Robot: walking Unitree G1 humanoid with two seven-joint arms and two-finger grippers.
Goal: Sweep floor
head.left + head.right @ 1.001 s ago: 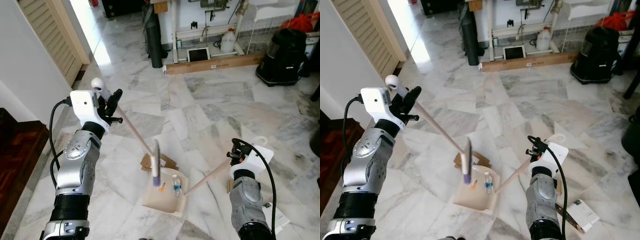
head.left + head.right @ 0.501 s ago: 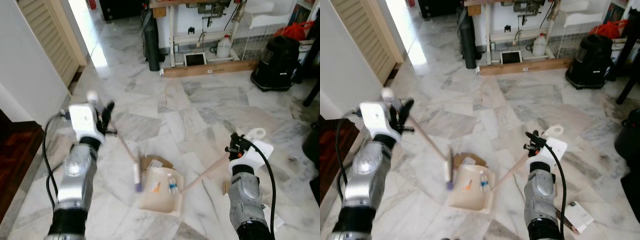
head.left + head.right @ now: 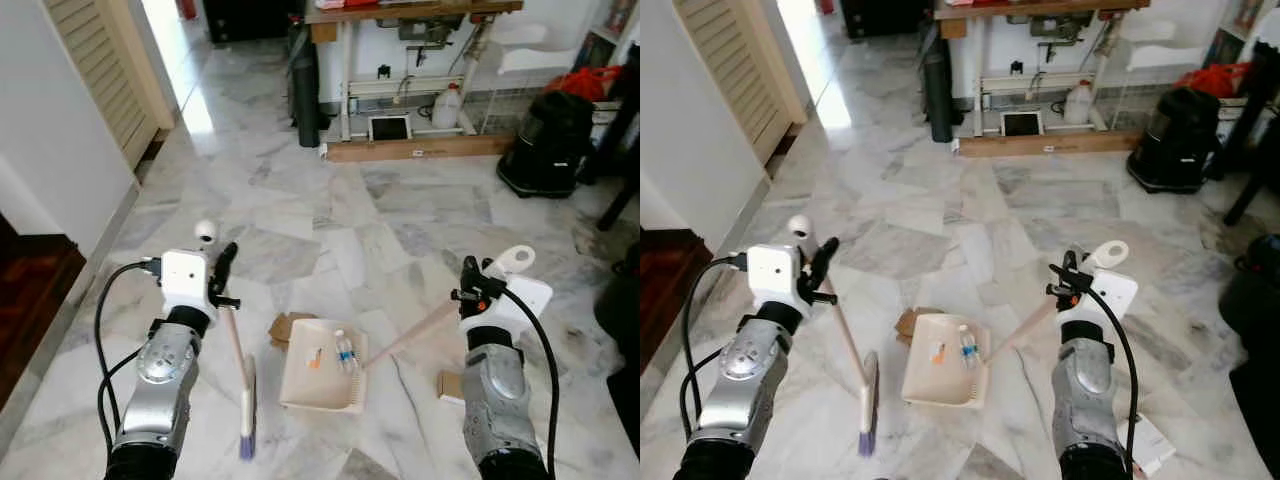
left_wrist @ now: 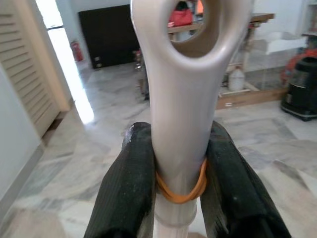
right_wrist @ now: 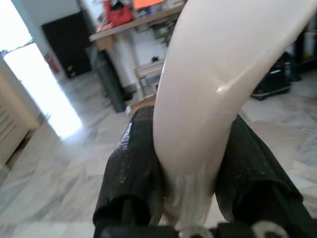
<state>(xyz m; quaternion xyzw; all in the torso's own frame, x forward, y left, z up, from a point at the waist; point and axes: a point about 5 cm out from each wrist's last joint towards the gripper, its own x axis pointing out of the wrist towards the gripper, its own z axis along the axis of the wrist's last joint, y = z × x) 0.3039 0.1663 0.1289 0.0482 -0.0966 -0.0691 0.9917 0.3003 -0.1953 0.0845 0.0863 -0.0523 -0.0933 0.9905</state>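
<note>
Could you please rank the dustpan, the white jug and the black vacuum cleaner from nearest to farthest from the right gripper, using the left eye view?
From the right gripper:
1. Dustpan, on the floor to its left.
2. Black vacuum cleaner, ahead on the right.
3. White jug, farther back under the workbench.

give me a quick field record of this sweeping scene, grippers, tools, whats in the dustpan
left gripper: shut on the broom handle, near its hanging loop
right gripper: shut on the dustpan handle
broom: head down on the floor, left of the dustpan
dustpan: flat on the floor between the arms
in dustpan: bottle and a small orange bit
beside dustpan: brown cardboard at its far left corner
floor: grey-veined marble
background: black vacuum at far right
</note>
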